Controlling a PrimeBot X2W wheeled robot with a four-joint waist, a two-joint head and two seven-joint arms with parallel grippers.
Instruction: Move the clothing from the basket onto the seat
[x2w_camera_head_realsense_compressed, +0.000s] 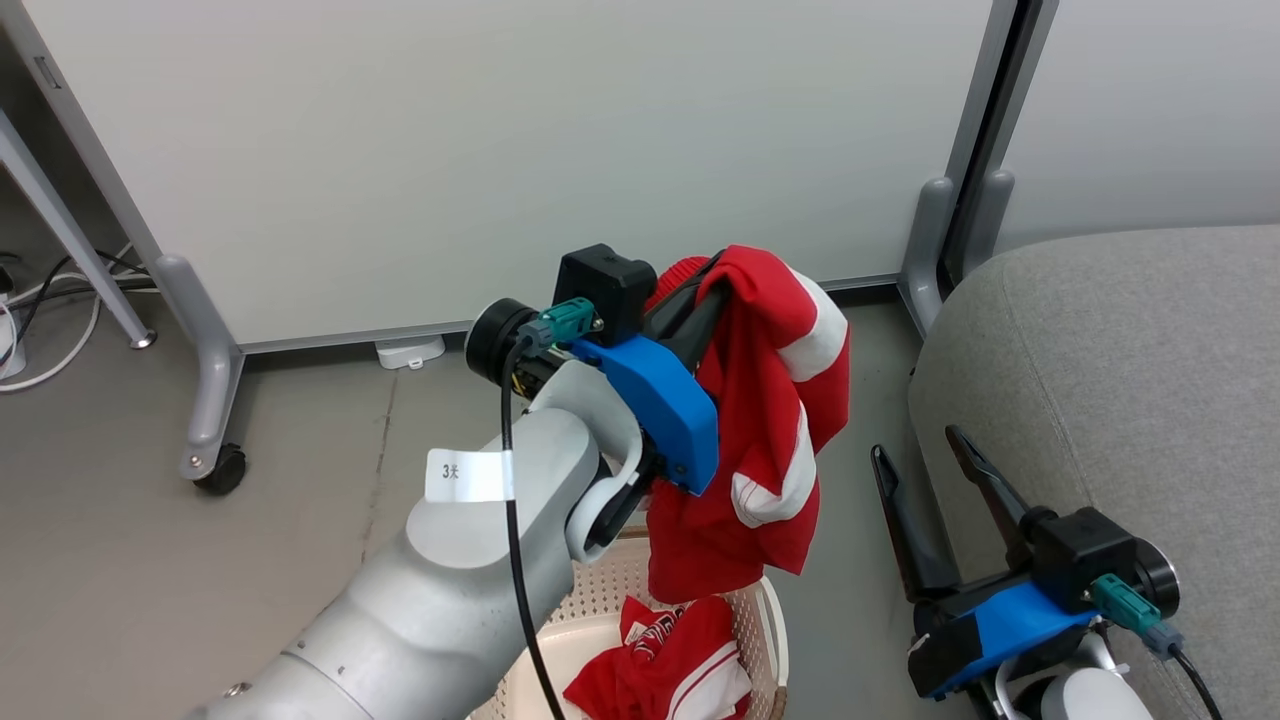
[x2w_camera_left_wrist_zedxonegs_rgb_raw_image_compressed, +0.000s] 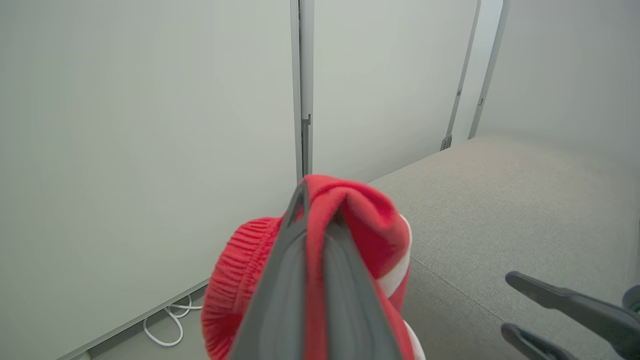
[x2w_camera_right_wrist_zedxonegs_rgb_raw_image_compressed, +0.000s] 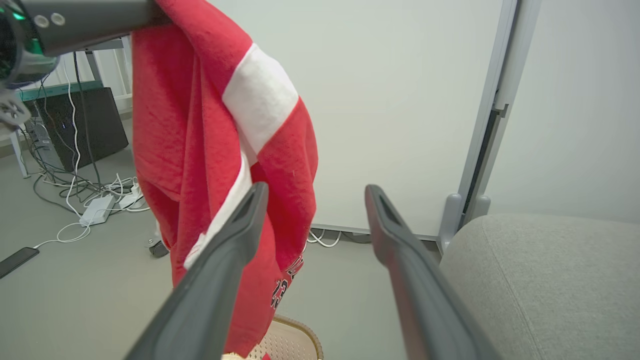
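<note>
Left claw (x2w_camera_left_wrist_zedxonegs_rgb_raw_image_compressed: 320, 207) is pinched shut on a bunched fold of the red striped garment (x2w_camera_head_realsense_compressed: 760, 400), held high so the cloth hangs free over the basket (x2w_camera_head_realsense_compressed: 776, 620) at 6 o'clock, where the second red garment (x2w_camera_head_realsense_compressed: 670, 665) lies. Grey sofa (x2w_camera_head_realsense_compressed: 1120, 380) sits at 3 o'clock of the load; right claw (x2w_camera_head_realsense_compressed: 915, 442), spread and empty, stands between them and may snag the hanging cloth. White partition panel (x2w_camera_head_realsense_compressed: 500, 150) is behind at 12 o'clock.
</note>
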